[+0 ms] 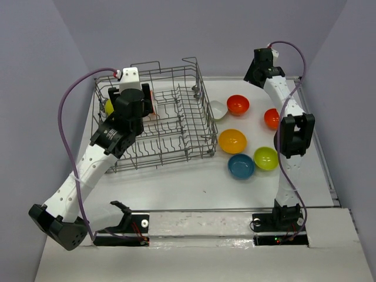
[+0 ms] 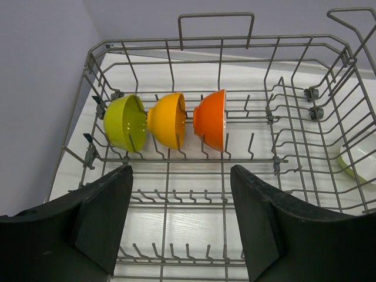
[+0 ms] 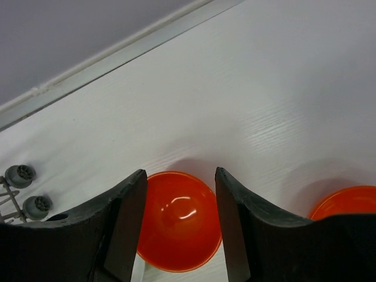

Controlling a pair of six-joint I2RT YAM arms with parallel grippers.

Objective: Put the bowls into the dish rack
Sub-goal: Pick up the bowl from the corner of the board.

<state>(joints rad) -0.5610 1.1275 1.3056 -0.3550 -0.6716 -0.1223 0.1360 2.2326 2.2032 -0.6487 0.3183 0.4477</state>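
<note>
**Overhead and wrist views, bowl loading.** The large rectangular grey wire dish rack (image 1: 176, 141) is sitting on the left part of the white tabletop (image 1: 176, 188). The left gripper (image 2: 181, 170) is hovering over the rack's tined floor. Its two black fingers (image 2: 100, 217) are standing wide apart and are gripping nothing.

Beyond them, three small glossy bowls are standing on edge between the tines, side by side in one row:
- the racked lime green bowl (image 2: 124, 123)
- the racked orange-yellow bowl (image 2: 167, 119)
- the racked red-orange bowl (image 2: 210, 119)

Six more bowls are lying rim-up on the tabletop to the right of the rack:
- The white bowl (image 1: 218, 110) is resting just beside the rack's right wall.
- The far red-orange bowl (image 1: 238, 104) is lying next to the white bowl.
- The outer red-orange bowl (image 1: 271, 118) is lying nearer the right arm.
- The loose orange-yellow bowl (image 1: 232, 141) is lying in front of these.
- The teal blue bowl (image 1: 241, 166) and the loose lime green bowl (image 1: 265, 158) are lying side by side, nearest the arm bases.

The right gripper (image 3: 180, 173) is hanging over the far red-orange bowl. In the right wrist view this bowl is showing through the gap between the fingers, its flanks hidden behind them. The fingers are standing partly open and are closing on nothing. Their tips are not touching the bowl.
</note>
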